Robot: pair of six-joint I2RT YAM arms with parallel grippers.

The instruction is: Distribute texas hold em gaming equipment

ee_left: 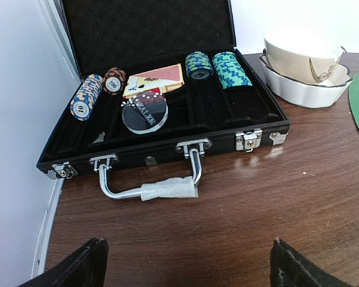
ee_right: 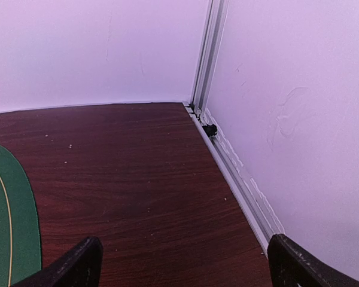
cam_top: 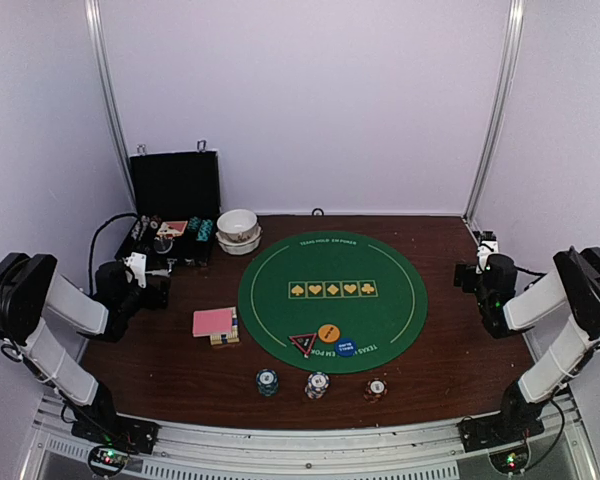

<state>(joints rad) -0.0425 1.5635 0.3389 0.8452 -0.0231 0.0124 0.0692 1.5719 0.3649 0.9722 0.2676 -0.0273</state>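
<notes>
A pink-backed card deck (cam_top: pixel 214 322) lies on the table left of the green mat (cam_top: pixel 380 310). Three small chip stacks sit near the front edge: teal (cam_top: pixel 268 381), white (cam_top: pixel 317 384), brown (cam_top: pixel 376 387). An orange button (cam_top: pixel 327 333), a blue button (cam_top: pixel 346 348) and a red-triangle marker (cam_top: pixel 303 345) lie on the mat's near part. My left gripper (ee_left: pixel 185 263) is open and empty, low over bare wood in front of the black case (ee_left: pixel 167 152). My right gripper (ee_right: pixel 185 263) is open and empty near the right wall.
The open case holds chip rolls (ee_left: pixel 87 97), teal chips (ee_left: pixel 230 70), cards (ee_left: pixel 155 81) and a clear dealer disc (ee_left: pixel 145 113). Stacked white bowls (cam_top: pixel 238 231) stand right of it. A metal rail (ee_right: pixel 239 173) runs along the right wall.
</notes>
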